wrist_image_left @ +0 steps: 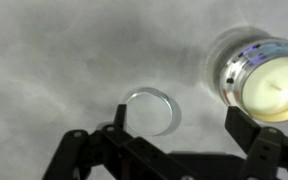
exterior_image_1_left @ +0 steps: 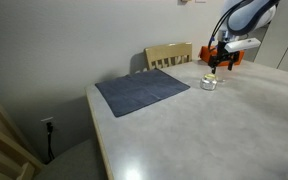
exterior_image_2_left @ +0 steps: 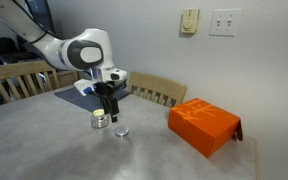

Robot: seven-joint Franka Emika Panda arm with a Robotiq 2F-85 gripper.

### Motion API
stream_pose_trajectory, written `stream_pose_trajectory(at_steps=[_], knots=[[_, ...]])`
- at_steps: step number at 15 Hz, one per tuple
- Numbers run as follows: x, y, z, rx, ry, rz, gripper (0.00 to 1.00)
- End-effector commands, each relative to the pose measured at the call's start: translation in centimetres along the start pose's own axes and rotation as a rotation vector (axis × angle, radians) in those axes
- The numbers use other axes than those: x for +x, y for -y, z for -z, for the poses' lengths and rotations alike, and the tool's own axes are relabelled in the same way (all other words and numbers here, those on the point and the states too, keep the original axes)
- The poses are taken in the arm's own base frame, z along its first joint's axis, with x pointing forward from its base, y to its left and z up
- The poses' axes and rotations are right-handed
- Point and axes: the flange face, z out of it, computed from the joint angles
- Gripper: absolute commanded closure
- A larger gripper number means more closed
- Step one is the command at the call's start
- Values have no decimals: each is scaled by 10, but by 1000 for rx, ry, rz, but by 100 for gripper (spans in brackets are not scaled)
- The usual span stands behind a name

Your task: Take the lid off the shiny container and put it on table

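In the wrist view the gripper (wrist_image_left: 177, 120) stands with its jaws apart and holding nothing. The lid (wrist_image_left: 149, 108) lies flat on the table (wrist_image_left: 54, 60) in the gap between them, close to one finger. The shiny container (wrist_image_left: 264, 75) sits outside the gap, just past the other finger. It is uncovered and filled with something pale and waxy, which this view shows best. An exterior view adds the orange box (exterior_image_2_left: 204, 125), well apart from the gripper (exterior_image_2_left: 109, 112), with the container (exterior_image_2_left: 100, 121) and lid (exterior_image_2_left: 120, 130) at either side below it.
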Motion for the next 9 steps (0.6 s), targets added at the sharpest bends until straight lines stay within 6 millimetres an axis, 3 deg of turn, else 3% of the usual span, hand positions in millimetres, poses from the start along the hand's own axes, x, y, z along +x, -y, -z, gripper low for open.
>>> stream_pose_trajectory(at_steps=[1, 3, 4, 6, 9], knots=[[-62, 7, 38, -165, 48, -79, 0], [-86, 23, 55, -193, 63, -61, 0], [-59, 24, 42, -168, 49, -67, 0], [-68, 34, 52, -162, 44, -62, 0], [-63, 26, 45, -166, 52, -76, 0]])
